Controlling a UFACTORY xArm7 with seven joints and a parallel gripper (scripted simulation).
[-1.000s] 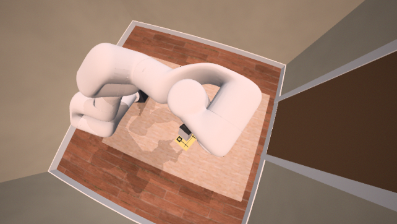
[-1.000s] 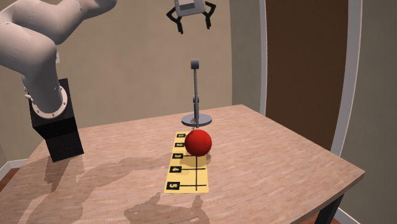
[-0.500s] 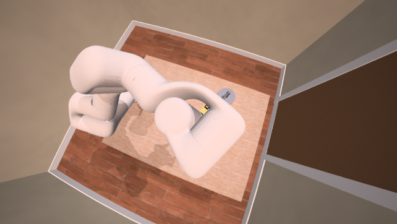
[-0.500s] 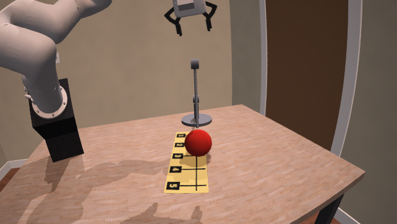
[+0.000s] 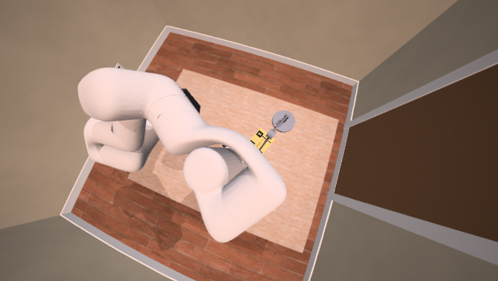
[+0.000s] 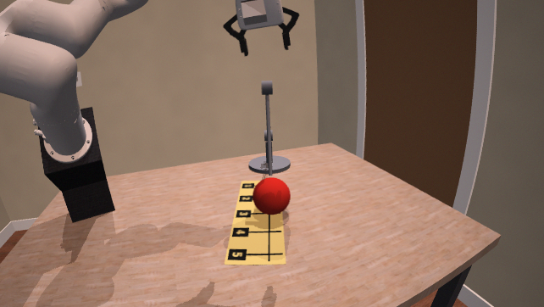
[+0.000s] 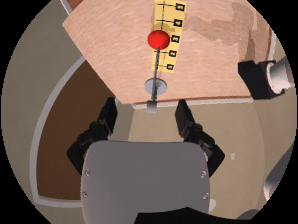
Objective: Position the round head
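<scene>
With jaws wide apart and nothing between, gripper [image 6: 265, 52] [image 7: 146, 105] hangs above the lamp; red head [image 6: 271, 196] [image 7: 158, 39] sits below, out over yellow strip [image 6: 254, 246] [image 7: 171, 15], so the reach likely goes down and outward from the foot [image 6: 281, 164] [image 7: 162, 88].

My arm [image 5: 268, 186] [image 6: 51, 59] [image 7: 285, 75] has swung toward seven o'clock in the top view over the past second, uncovering the lamp's foot [image 5: 290, 124] [image 6: 255, 164] [image 7: 162, 88] and the near end of the yellow strip [image 5: 265, 145] [image 6: 256, 245] [image 7: 168, 48], while its far end has vanished beneath me. From the exterior, my gripper [image 6: 266, 52] [image 7: 146, 105] has dropped toward six o'clock, and its shadow [image 6: 207, 294] on the bench has slid toward six o'clock.
</scene>
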